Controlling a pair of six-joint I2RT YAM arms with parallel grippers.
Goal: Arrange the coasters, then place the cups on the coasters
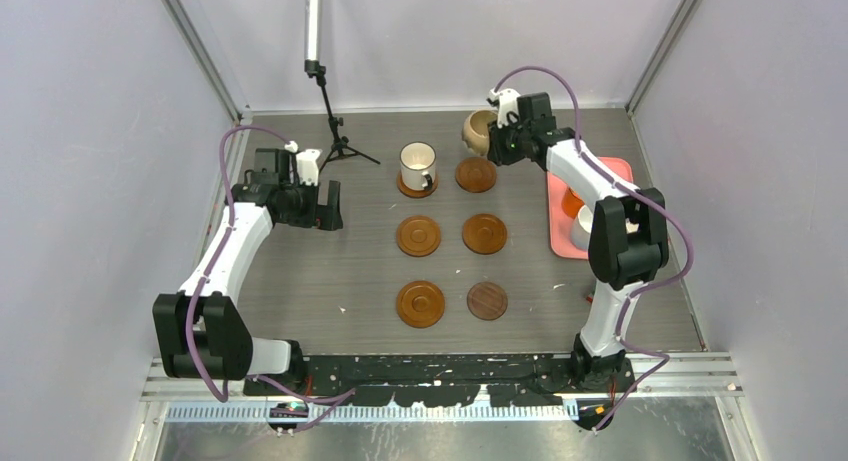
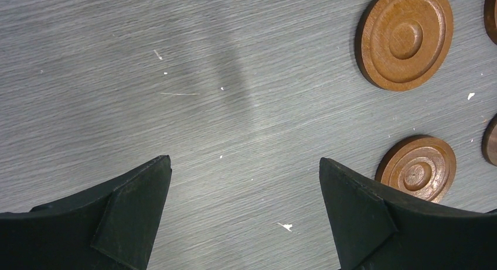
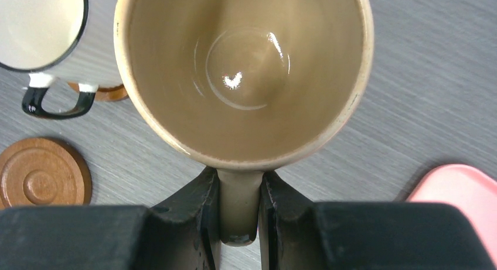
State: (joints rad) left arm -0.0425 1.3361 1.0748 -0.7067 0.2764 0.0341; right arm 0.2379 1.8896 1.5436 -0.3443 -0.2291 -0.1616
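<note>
— Beige cup?
— Entry one: beige cup (image 3: pixel 243 77), tilted, its handle clamped in my right gripper (image 3: pixel 239 223), just behind the far-right coaster (image 1: pixel 476 175).
— White cup?
— Entry two: white cup (image 1: pixel 417 165), upright on the far-left coaster (image 1: pixel 418 193). My left gripper (image 2: pixel 246 211) hangs spread wide over the table (image 2: pixel 176 77).

We are looking at a beige mug (image 3: pixel 246 71) and a white mug (image 1: pixel 417 165) trimmed in black. We are seeing reddish-brown coasters (image 2: pixel 405 38) ringed in concentric circles, one darker coaster (image 1: pixel 487 301), a pink tray (image 3: pixel 463 188) and a grey, finely streaked bench (image 2: pixel 234 106).
</note>
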